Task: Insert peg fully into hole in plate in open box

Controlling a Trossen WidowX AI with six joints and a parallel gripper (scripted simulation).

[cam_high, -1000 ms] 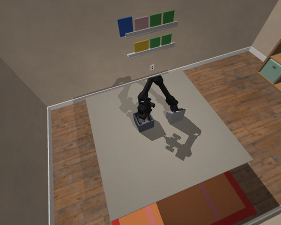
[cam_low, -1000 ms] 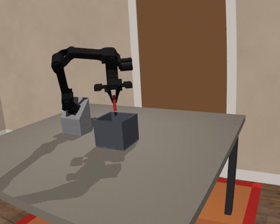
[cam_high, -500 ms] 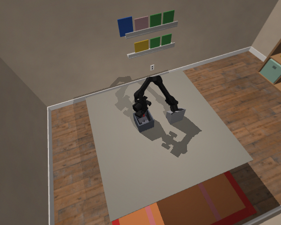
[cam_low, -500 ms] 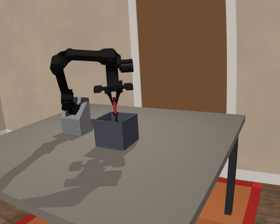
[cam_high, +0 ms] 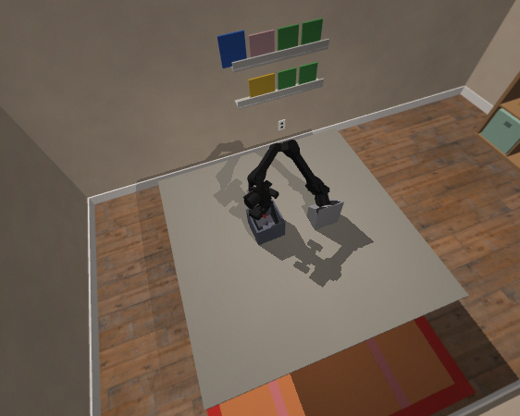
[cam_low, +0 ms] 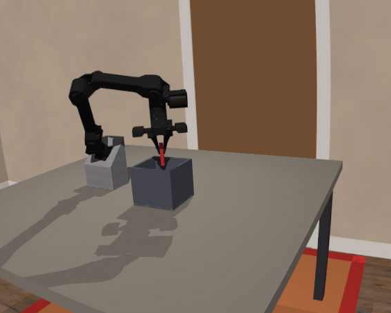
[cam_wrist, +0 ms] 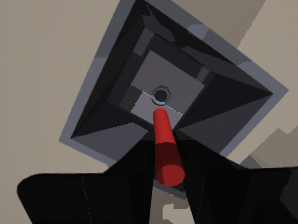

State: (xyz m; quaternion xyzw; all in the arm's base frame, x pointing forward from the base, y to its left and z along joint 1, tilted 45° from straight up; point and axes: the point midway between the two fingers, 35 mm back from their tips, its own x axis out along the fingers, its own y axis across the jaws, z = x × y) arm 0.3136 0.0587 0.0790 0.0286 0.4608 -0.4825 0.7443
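Note:
My gripper (cam_low: 161, 150) (cam_high: 264, 214) (cam_wrist: 163, 136) is shut on the red peg (cam_low: 162, 156) (cam_wrist: 165, 145) (cam_high: 265, 215) and holds it upright over the open dark grey box (cam_low: 154, 188) (cam_high: 271, 235) (cam_wrist: 87, 100). The peg's lower end dips just below the box's rim in the exterior view. In the wrist view the plate (cam_wrist: 180, 75) at the box's bottom shows a round hole (cam_wrist: 161, 94), and the peg's tip points just below that hole.
The arm's light grey base block (cam_low: 105, 172) (cam_high: 325, 214) stands beside the box on the grey table (cam_low: 230, 215) (cam_high: 269, 314). The table's right edge and a dark leg (cam_low: 323, 243) show in the exterior view.

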